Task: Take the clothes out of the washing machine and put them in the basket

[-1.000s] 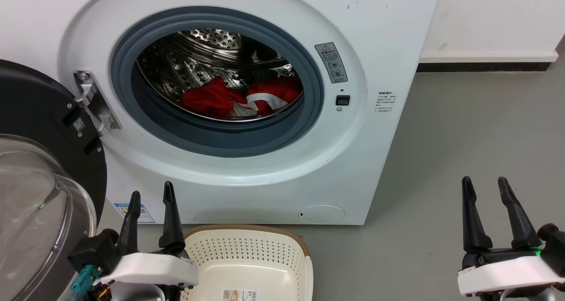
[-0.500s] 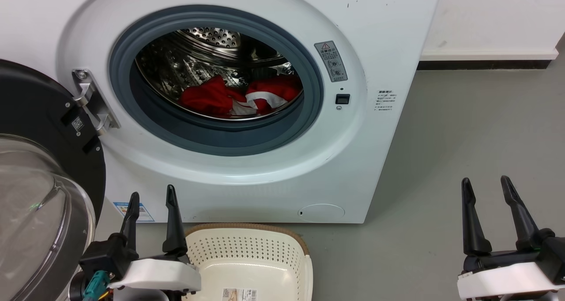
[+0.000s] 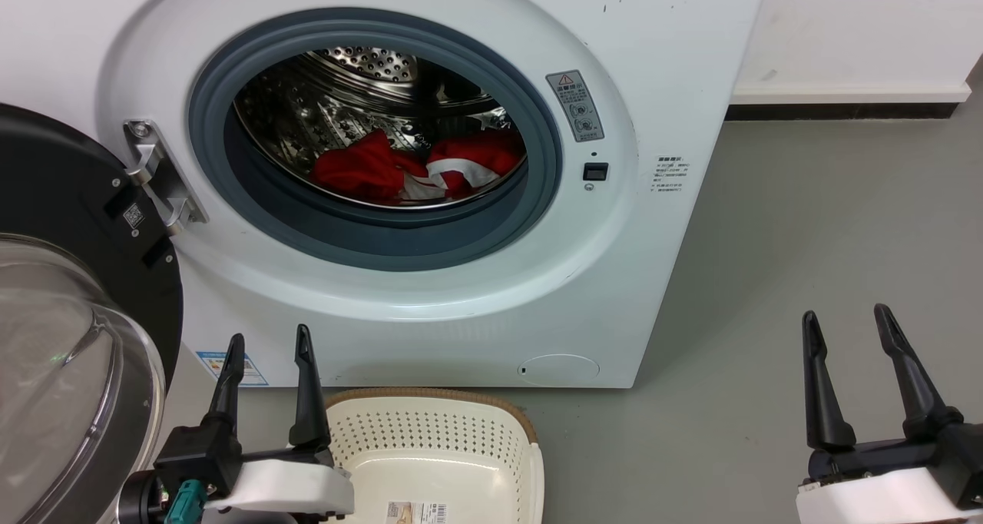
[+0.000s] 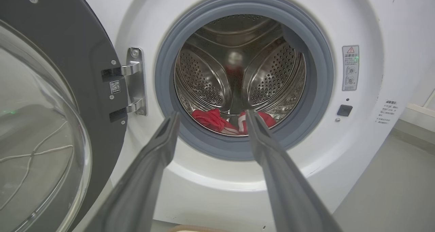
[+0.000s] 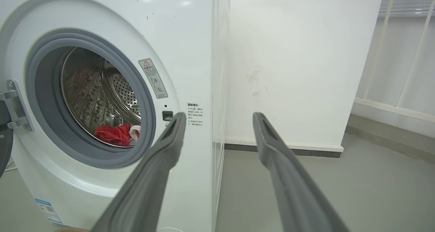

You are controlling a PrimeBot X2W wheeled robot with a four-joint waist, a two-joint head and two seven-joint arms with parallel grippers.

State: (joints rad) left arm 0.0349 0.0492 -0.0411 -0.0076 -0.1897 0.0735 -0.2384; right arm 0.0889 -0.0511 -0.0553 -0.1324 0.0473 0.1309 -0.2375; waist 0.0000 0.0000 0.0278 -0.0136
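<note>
a: where do the clothes (image 3: 415, 172) lie from us?
b: in the bottom of the drum (image 3: 330, 117), near its front lip, inside the washer (image 3: 614, 293). the two red pieces touch, and the heap runs side to side across the porthole.
a: which arm do we send?
b: the left, we judge. in its wrist view the heap sits between the two fingers, straight ahead and a little up. our left gripper (image 3: 269, 336) hangs low before the washer, just beside the basket (image 3: 430, 439), jaws spread wide and holding nothing.
a: and the right gripper (image 3: 845, 313)?
b: wide apart too and empty, well off to the side over the floor (image 3: 806, 224). its wrist view points past the washer's corner at the wall (image 5: 289, 55).
a: anything in our way?
b: the door (image 3: 61, 186) is swung out on our left, off that line. we think we must rise over the grey rim (image 3: 369, 240) and reach in. the basket sits empty below the porthole.
</note>
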